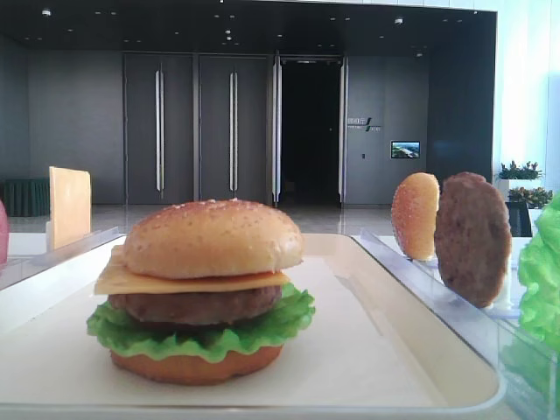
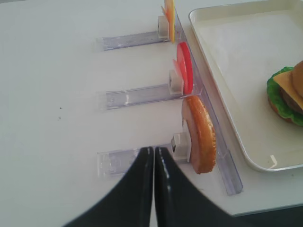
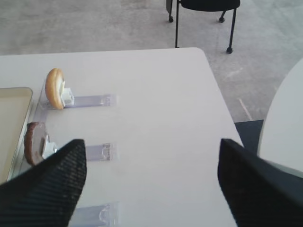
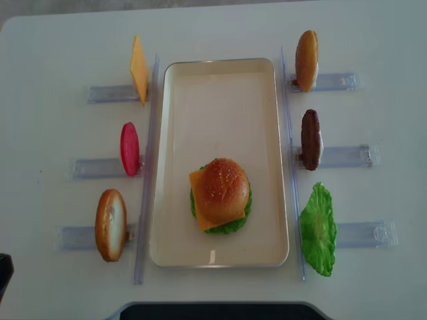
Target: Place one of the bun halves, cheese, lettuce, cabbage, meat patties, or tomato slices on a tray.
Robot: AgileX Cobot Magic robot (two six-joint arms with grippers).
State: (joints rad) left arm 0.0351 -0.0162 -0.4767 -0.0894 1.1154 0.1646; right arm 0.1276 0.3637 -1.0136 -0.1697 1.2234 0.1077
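Bun half point(image 4: 222, 189) tops burger on tray point(image 4: 220, 100) — left fingers point(image 2: 154, 156) together, empty | right fingers point(image 3: 61, 170) spread, empty

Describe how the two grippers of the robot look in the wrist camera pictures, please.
The left gripper has two smooth, glossy black fingers that taper to narrow tips. The right gripper has two broad black fingers with a fine woven or meshed texture. No cables or markings show.
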